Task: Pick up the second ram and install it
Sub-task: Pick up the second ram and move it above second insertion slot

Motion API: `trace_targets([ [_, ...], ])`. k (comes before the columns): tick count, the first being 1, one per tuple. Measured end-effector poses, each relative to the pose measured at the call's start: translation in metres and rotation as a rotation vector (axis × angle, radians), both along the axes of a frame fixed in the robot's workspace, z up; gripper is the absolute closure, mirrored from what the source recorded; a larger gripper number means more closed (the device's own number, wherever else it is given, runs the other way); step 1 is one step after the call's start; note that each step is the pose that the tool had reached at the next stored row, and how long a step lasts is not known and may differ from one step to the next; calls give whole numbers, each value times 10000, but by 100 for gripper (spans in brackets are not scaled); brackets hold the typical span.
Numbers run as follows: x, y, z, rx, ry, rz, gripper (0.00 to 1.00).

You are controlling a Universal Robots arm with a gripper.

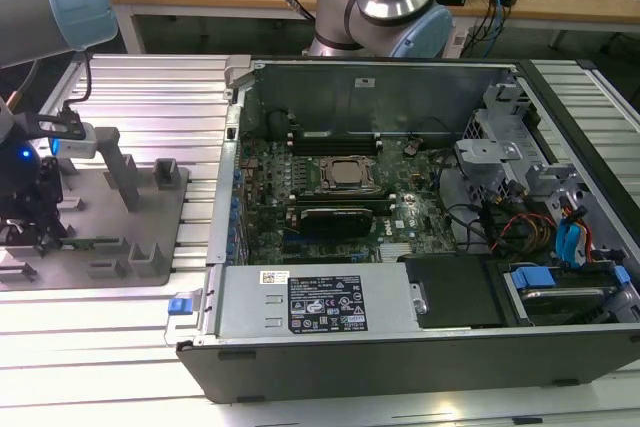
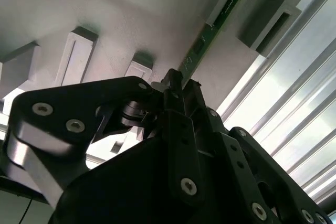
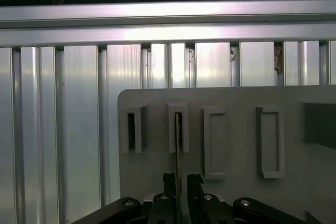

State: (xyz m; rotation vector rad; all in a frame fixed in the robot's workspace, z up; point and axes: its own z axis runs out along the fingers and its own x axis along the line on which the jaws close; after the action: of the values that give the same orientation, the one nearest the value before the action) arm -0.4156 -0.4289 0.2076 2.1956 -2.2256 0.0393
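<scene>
The second ram [image 3: 178, 135] stands on its thin edge on the grey fixture tray [image 3: 236, 103]. Its long axis lies flat along the tray's surface. The far end sits in a slotted block [image 3: 178, 127] near the tray's edge, and the near end points into the gripper [image 3: 180, 182]. The jaws are still slightly open, one on each flat side of the stick, and have not yet closed on it. In the exterior view, the tray [image 1: 150, 222] lies just beside the open computer case [image 1: 400, 327], on the case's exterior-view left.
</scene>
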Motion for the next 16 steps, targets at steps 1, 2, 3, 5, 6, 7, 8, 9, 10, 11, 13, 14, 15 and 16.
trace_targets([
  [1,0,0,1,0,1,0,78],
  [2,0,1,0,1,0,0,78],
  [3,0,1,1,1,1,0,78],
  [5,0,2,1,3,1,-1,87],
  [6,0,3,1,4,1,0,89],
  [7,0,3,1,4,1,0,91],
  [8,0,4,0,5,0,0,91],
  [9,0,4,1,5,0,0,91],
  [10,0,4,1,6,1,0,91],
  [11,0,5,0,7,0,0,91],
  [13,0,6,1,8,0,-1,91],
  [14,0,6,14,7,2,-1,91],
  [15,0,6,29,8,0,-1,91],
  [16,0,6,43,8,0,-1,91],
])
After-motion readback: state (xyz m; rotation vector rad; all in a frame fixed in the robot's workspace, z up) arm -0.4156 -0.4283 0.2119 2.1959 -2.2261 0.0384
